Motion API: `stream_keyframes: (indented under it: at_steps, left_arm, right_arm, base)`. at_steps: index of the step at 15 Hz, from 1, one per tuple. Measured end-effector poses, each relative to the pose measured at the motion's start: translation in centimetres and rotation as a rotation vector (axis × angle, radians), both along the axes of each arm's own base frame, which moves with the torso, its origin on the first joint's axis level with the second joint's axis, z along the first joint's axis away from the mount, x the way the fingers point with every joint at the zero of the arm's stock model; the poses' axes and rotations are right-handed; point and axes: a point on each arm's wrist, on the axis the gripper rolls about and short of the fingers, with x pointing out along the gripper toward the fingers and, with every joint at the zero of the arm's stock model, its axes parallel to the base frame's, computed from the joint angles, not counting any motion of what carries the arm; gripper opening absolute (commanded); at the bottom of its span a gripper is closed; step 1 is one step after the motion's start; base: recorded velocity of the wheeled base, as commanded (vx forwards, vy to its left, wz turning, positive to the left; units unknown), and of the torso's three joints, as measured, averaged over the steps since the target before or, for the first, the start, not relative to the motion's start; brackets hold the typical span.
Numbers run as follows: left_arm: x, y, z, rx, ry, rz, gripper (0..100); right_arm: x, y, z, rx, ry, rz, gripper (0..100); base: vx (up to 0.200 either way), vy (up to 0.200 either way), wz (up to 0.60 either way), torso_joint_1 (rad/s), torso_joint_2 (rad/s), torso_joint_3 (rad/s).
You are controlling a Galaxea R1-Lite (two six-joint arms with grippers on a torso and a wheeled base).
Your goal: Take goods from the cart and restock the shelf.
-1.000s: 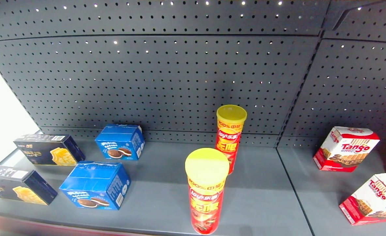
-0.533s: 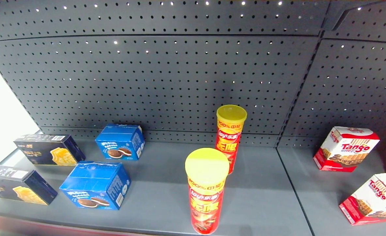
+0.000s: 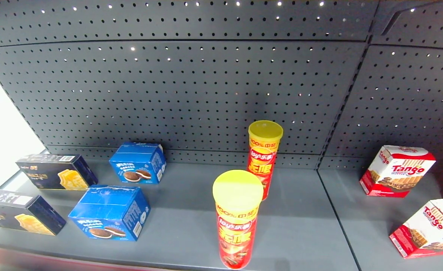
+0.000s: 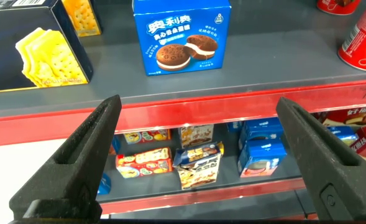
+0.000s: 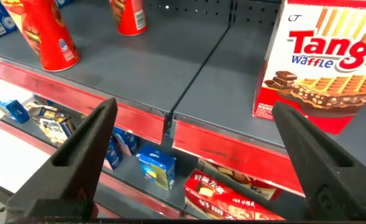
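**Head view steady: shelf unchanged, nothing in hand**

Finds nothing shifted on the shelf over the last second: same goods, same spots, same framing. Reads as a pause between items rather than a placement under way.

Takes the front can as marker:
- Puts the back can just behind it, close to the pegboard; both upright.
- Puts the front blue box to its left and the back blue box behind that one.
- Puts the front dark box and back dark box farther left again.
- Puts the back wafer box and front wafer box well to its right, past the divider.

Shows the left gripper with jaws spread wide and nothing between them. Hangs before the red lip, left of the front can and facing the front blue box.

Shows the right gripper spread just as wide and equally empty. Hangs before the lip, right of the front can and facing the divider.

Means no item is on its way to the shelf yet. Probably calls next for a turn to the cart and a fresh pick. Leaves bare shelf on both sides of the front can, so room for more looks plentiful. Warns only of the tall cans, likely to topple if brushed.
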Motion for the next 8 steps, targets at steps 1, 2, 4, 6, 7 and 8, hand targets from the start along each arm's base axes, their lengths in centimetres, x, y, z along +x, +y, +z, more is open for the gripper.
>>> stream_keyframes:
  at_steps: [1, 2, 4, 6, 7, 8]
  left_arm:
    - [0.00, 0.00, 0.00, 0.000, 0.000, 0.000, 100]
    - [0.00, 0.00, 0.00, 0.001, 0.000, 0.000, 100]
    - [0.00, -0.02, 0.00, 0.023, -0.004, -0.013, 100]
    - [-0.01, -0.07, 0.00, 0.053, -0.010, -0.055, 100]
    - [0.00, -0.07, 0.01, 0.065, -0.011, -0.084, 100]
    - [0.02, -0.02, 0.06, 0.092, -0.018, -0.122, 100]
  right_arm:
    - [0.00, 0.00, 0.00, 0.000, 0.001, 0.000, 100]
    - [0.00, 0.00, 0.00, 0.000, 0.000, 0.000, 100]
    - [0.00, 0.00, 0.00, 0.000, 0.000, 0.000, 100]
    - [0.00, 0.00, 0.00, 0.000, 0.000, 0.000, 100]
    - [0.00, 0.00, 0.00, 0.000, 0.001, 0.000, 100]
    - [0.00, 0.00, 0.00, 0.000, 0.001, 0.000, 100]
  base:
    - [0.000, 0.000, 0.00, 0.000, 0.00, 0.000]
    - [0.000, 0.000, 0.00, 0.000, 0.00, 0.000]
    - [0.000, 0.000, 0.00, 0.000, 0.00, 0.000]
    - [0.000, 0.000, 0.00, 0.000, 0.00, 0.000]
    - [0.000, 0.000, 0.00, 0.000, 0.00, 0.000]
    - [0.000, 0.000, 0.00, 0.000, 0.00, 0.000]
